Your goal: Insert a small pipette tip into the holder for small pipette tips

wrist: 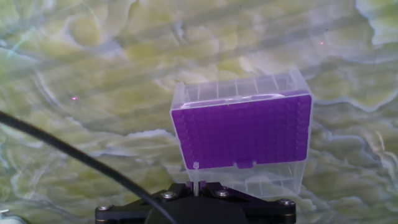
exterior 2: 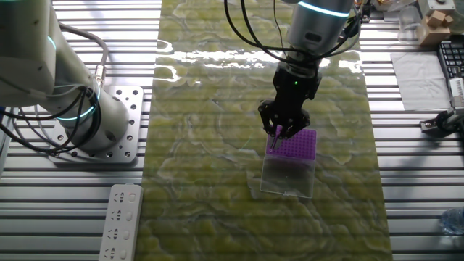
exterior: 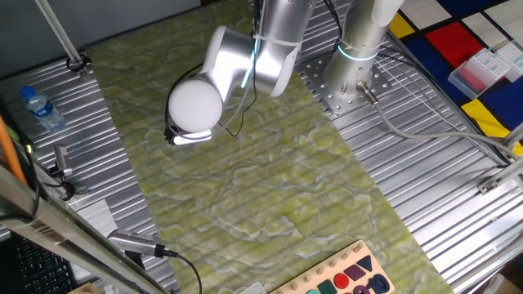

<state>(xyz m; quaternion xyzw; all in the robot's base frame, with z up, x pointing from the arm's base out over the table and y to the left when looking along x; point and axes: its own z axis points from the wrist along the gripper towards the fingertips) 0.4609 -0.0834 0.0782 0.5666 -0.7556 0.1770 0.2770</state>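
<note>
The holder for small pipette tips [wrist: 242, 130] is a flat purple block with a grid of holes, sitting in a clear case with its lid [exterior 2: 288, 176] folded open. It lies on the green marbled mat, also seen in the other fixed view [exterior 2: 299, 144]. My gripper [wrist: 194, 184] is shut on a small clear pipette tip [wrist: 195, 173], which points down over the holder's near left corner. In the other fixed view the gripper [exterior 2: 278, 133] hovers at the holder's left edge. In one fixed view the arm hides the gripper and the holder.
My own arm [exterior 2: 61, 87] stands at the left on its base plate. A white power strip [exterior 2: 119, 221] lies near it. A clear box with a pink base [exterior: 484, 69], a water bottle [exterior: 41, 108] and a wooden shape board [exterior: 343, 278] sit at the table's edges.
</note>
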